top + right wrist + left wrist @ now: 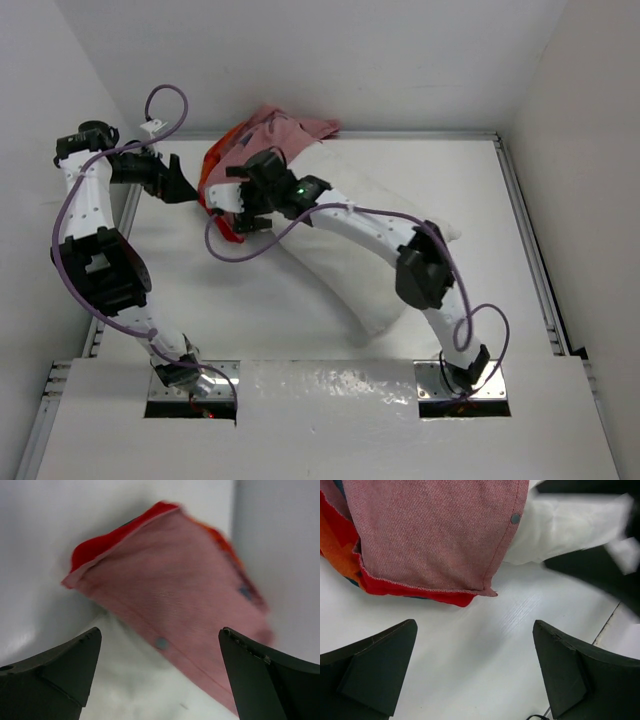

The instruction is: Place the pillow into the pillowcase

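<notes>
**A:** L side first. Room?

**B:** Tight. The left claw is at the far-L part of the surface, close to the L rail and side wall. Its jaws are spread wide w/ nothing in them. Only bare surface shows between the fingers.

**A:** Where's the pillowcase?

**B:** The pillowcase is bunched at the far edge, L of centre, up against the back wall. Its hem lies just past the L claw's tips, not touching. The pink inside faces out, w/ a red edge, some orange at the L and a snap near the seam.

**A:** Right claw?

**B:** The right claw hangs over that same bunch, also gaping wide and gripping nothing. Its view is blurry, but shows pink cloth and white stuffing below.

**A:** Pillow, which way?

**B:** The pillow lies on the surface w/ its long axis diagonal, far-L to near-R. The far end is tucked at or under the pillowcase; can't tell how deep. The near end is bare and points toward the R arm's base.

**A:** Anything in the way?

**B:** The R arm stretches along the top of the pillow, and a purple cable loops beside it. There's open surface near-L of the pillow, and more on the R up to the R rail.
</notes>
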